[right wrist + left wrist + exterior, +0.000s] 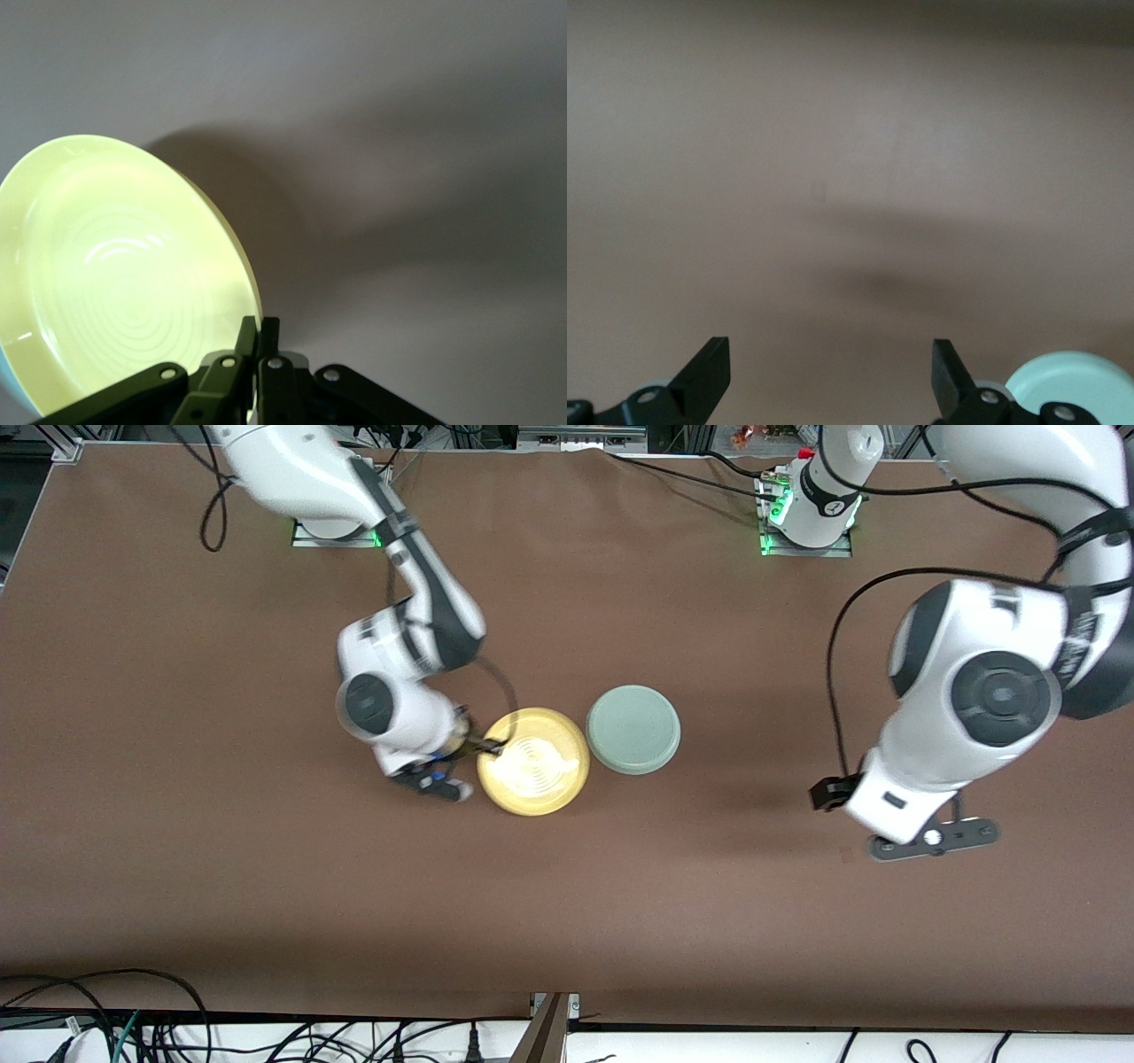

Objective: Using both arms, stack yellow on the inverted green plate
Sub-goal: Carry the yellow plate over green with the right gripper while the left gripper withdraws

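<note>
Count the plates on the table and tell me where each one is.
2. The yellow plate is pinched at its rim by the right claw, tilted in the right wrist view. The green plate lies upside down beside it, toward the left arm's end. None looks hidden.

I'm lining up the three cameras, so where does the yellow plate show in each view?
Front view: yellow plate at mid-table, beside the green plate, its rim pinched by the right pincer.
Left wrist view: not in it; only the green plate shows.
Right wrist view: fills the lower corner.
Shared landmark: the brown table.
</note>
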